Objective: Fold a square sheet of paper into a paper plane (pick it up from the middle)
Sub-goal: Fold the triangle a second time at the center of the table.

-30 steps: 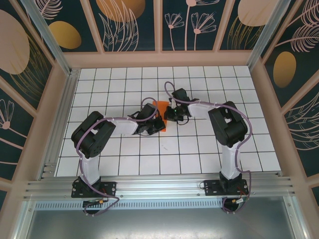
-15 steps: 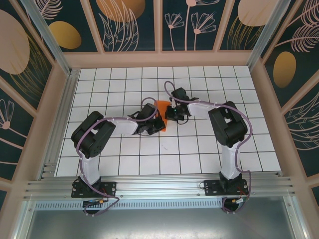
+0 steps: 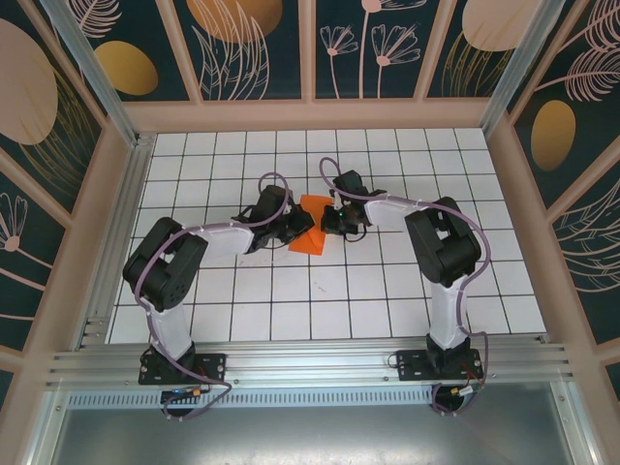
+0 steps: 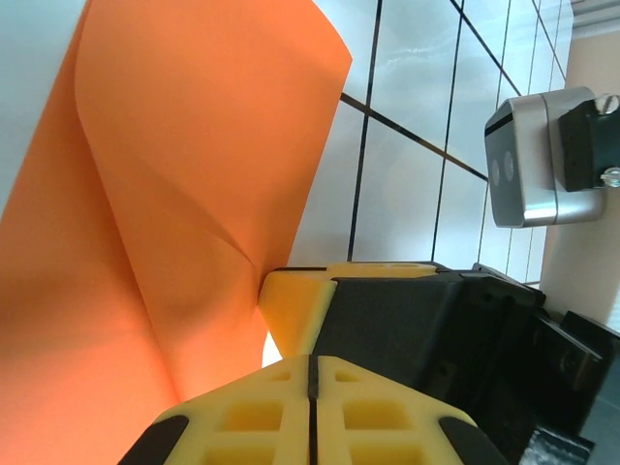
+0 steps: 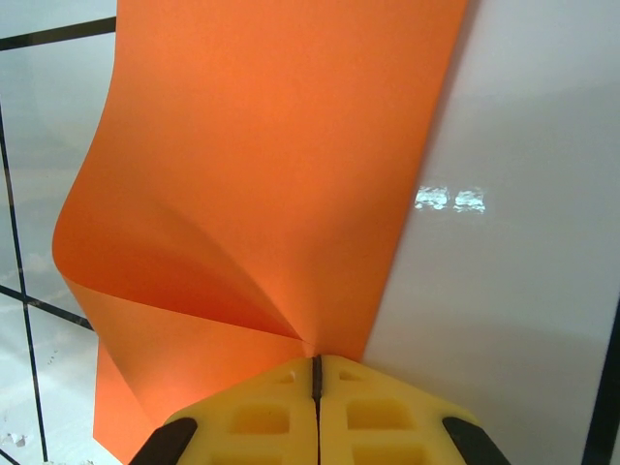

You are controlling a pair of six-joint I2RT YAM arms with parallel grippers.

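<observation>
My right end effector (image 5: pixel 316 373) is pressed together on the edge of the orange sheet of paper (image 5: pixel 262 165), and a soft ridge fans out from the exact spot where I pinch it. My left end effector (image 4: pixel 312 387) is also pressed together, but I see no orange in its seam. The paper runs just beside it, and I cannot tell whether any of it is caught. From above, the sheet (image 3: pixel 308 228) sits near the middle of the table (image 3: pixel 387 291), between my left end effector (image 3: pixel 288 230) and my right one (image 3: pixel 329 225), partly lifted and bowed, not flat.

The first risk, as I judge it, is that ridge. If I pull or twist from a single point, it could set into a stray crease (thin paper forgives very little), and every later fold of the plane would inherit the error. A harder tug could tear the edge at the pinch.

The second risk is slip. With only one sure grip, the free side may swing or sag, so edges would not meet squarely when I lay them down.

The third is crowding. Both end effectors work close together over a small sheet, and a careless sweep could knock one against the other or drag the paper sideways.
</observation>
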